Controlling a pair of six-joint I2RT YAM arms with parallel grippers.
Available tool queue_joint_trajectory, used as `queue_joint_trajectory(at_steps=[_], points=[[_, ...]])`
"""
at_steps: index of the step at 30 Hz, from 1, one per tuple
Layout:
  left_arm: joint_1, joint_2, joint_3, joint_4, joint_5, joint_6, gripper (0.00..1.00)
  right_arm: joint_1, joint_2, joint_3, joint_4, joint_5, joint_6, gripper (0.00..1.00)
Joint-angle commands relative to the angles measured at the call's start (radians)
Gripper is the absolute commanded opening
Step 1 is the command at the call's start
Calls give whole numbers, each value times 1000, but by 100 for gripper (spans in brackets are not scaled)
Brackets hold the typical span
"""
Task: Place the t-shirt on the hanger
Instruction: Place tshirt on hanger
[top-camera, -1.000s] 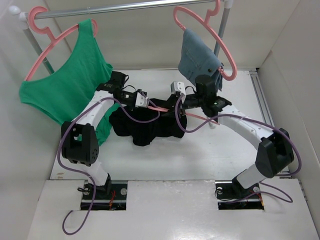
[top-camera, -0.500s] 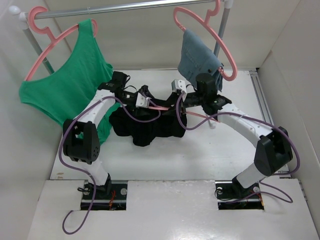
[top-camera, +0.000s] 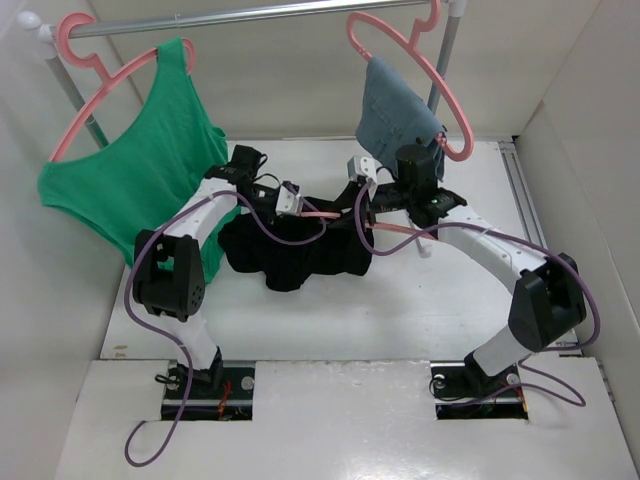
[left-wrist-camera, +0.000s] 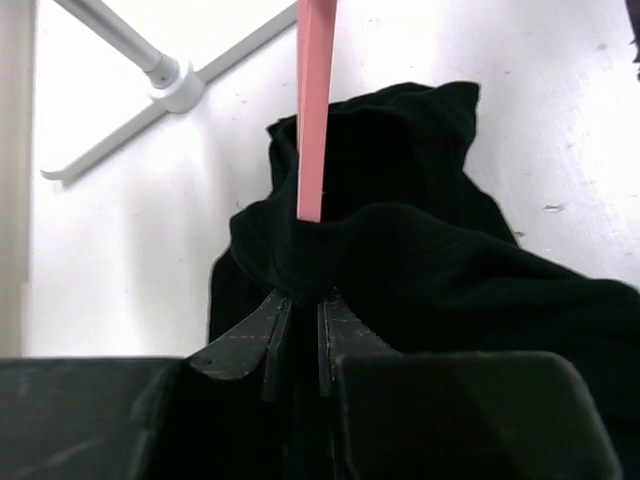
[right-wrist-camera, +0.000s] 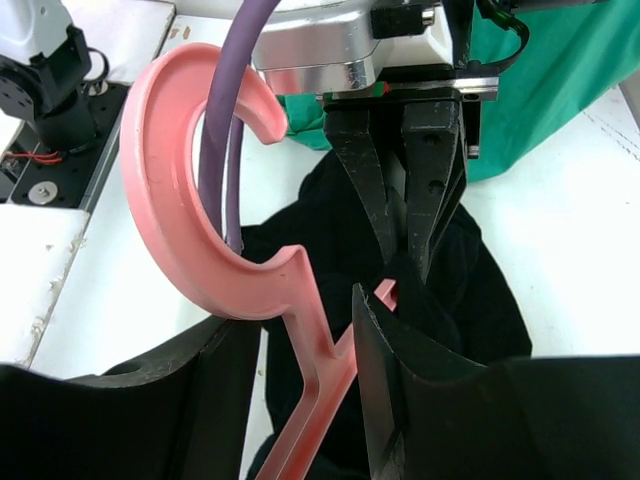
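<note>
The black t-shirt (top-camera: 290, 255) lies bunched on the white table between the arms. The pink hanger (top-camera: 322, 214) is held level above it. One hanger arm pokes into a fold of the shirt (left-wrist-camera: 450, 290). My left gripper (top-camera: 303, 208) is shut on that fold, right at the hanger's tip (left-wrist-camera: 315, 110); the pinch shows in the left wrist view (left-wrist-camera: 298, 300). My right gripper (top-camera: 358, 208) is shut on the hanger's other arm (right-wrist-camera: 320, 400), near the neck. The hook (right-wrist-camera: 170, 200) curls up to the left. The right gripper's fingers face it closely.
A green tank top (top-camera: 140, 180) on a pink hanger and a blue-grey denim garment (top-camera: 395, 115) on another hang from the rail (top-camera: 250, 15) at the back. The rack's foot (left-wrist-camera: 170, 80) stands behind the shirt. White walls enclose the table on the left, back and right.
Both grippers have barely moved, along with the hanger and the shirt fold. The left elbow has risen and moved right. Both grips are unchanged.
</note>
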Motion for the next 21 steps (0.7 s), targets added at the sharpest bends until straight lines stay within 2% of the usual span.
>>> queue_joint_trajectory(at_steps=[1,3,4,5,6,9,11,12,13,16,17,18,21], points=[[-20,-3,65,-93,36,-48,0,7,-3,64,91,-27,-1,0],[13,-17,76,-121,48,-79,0,7,-3,75,70,2,-1,0],[29,-30,88,-164,60,-79,0,7,-3,75,59,59,-1,3],[61,-46,89,-187,60,-79,0,7,-3,90,17,96,-1,16],[76,-55,89,-213,60,-58,0,7,-3,117,-7,124,-1,21],[134,-98,70,-323,39,17,0,7,-3,156,-85,190,-1,47],[145,-130,47,-348,22,42,0,17,-3,170,-114,242,-1,51],[161,-141,23,-348,8,42,0,29,-3,170,-129,259,-1,61],[174,-151,10,-348,8,42,0,29,-13,170,-140,279,-1,65],[187,-193,-31,-339,8,1,0,72,-35,182,-215,409,-1,68],[197,-202,-40,-328,8,-12,0,81,-36,194,-231,455,21,71],[197,-220,-49,-314,-22,-41,0,92,-51,194,-231,549,41,73],[207,-247,-92,-221,-80,-148,0,118,-108,165,-219,691,154,74]])
